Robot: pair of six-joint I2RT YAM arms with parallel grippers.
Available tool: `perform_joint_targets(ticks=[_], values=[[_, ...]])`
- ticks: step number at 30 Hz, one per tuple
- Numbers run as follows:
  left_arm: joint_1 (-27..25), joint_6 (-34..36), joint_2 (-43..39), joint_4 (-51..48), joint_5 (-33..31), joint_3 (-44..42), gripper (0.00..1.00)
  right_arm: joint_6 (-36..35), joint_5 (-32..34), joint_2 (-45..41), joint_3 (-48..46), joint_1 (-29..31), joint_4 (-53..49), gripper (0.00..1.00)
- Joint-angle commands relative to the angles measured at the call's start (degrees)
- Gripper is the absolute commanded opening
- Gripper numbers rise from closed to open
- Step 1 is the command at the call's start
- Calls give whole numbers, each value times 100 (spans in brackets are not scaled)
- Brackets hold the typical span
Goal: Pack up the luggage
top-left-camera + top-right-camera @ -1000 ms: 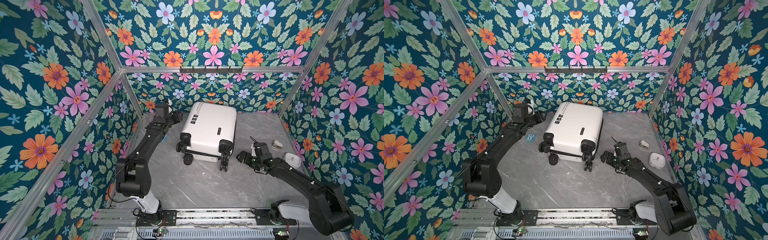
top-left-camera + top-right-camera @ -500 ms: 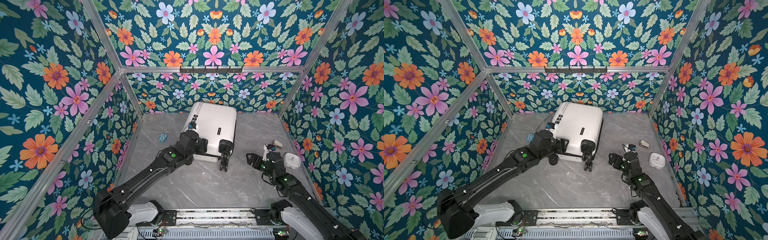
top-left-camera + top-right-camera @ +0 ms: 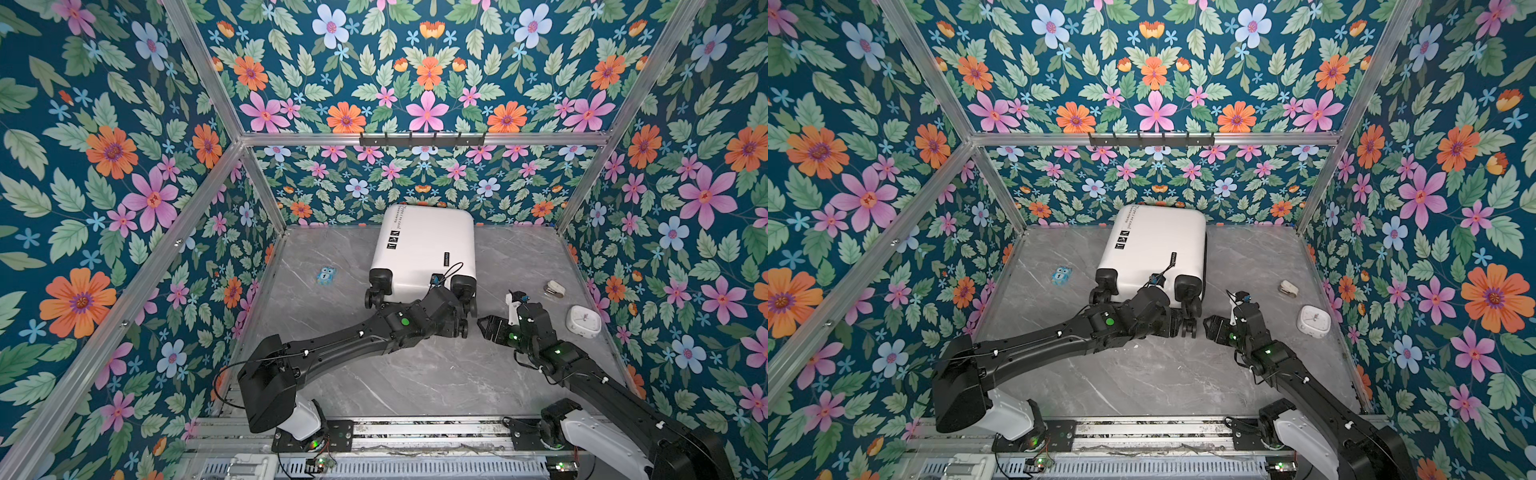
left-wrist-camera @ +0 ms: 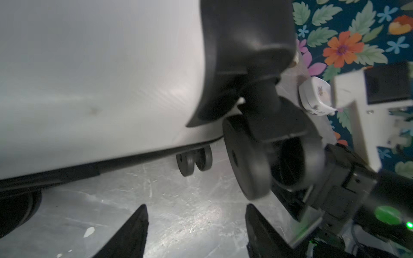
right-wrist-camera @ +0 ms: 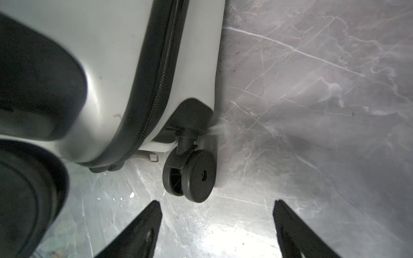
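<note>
Marble tabletop (image 3: 395, 386): luggage (image 3: 424, 249) wheels (image 5: 196, 176) face the released left pincer (image 4: 196, 232) and right pincer (image 5: 216, 230); clock (image 3: 584, 319) nearby.

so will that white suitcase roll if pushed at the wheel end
Probably slides, not rolls: the suitcase lies flat on its shell on the table. Glossy hard shell looks stiff, likely slippery. A wheel may swivel if pushed.

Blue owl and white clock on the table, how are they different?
Colour: the blue owl is blue with a little face, while the white clock is white with a dial.
Shape: the blue owl is owl-shaped, while the white clock is a rounded square.
Place: in both top views the blue owl lies left of the luggage and the white clock lies right of it.
Both lie on the grey table, outside the closed luggage.
</note>
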Motion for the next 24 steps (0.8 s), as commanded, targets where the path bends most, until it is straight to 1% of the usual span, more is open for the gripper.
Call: perform_joint_targets(ticks=[1, 5, 8, 13, 17, 20, 24], values=[[-101, -142, -83, -217, 52, 4, 70, -25, 45, -59, -27, 15, 39, 80], [-160, -323, -382, -246, -30, -183, 70, -57, 53, -20, -32, 12, 20, 81], [-190, -292, -427, -236, -95, -28, 70, -52, -3, 194, 63, 19, 164, 80], [-208, -63, -86, -175, -167, 484, 71, 39, -292, 778, 197, 28, 739, 76], [-217, 14, 243, -87, -151, 691, 70, 253, -249, 1233, 112, 19, 1168, 76], [-217, 42, 487, -117, -97, 745, 70, 335, -245, 1349, 41, 8, 1301, 77], [-218, 132, 729, -151, -221, 945, 69, 335, -253, 1225, -111, 10, 1397, 81]])
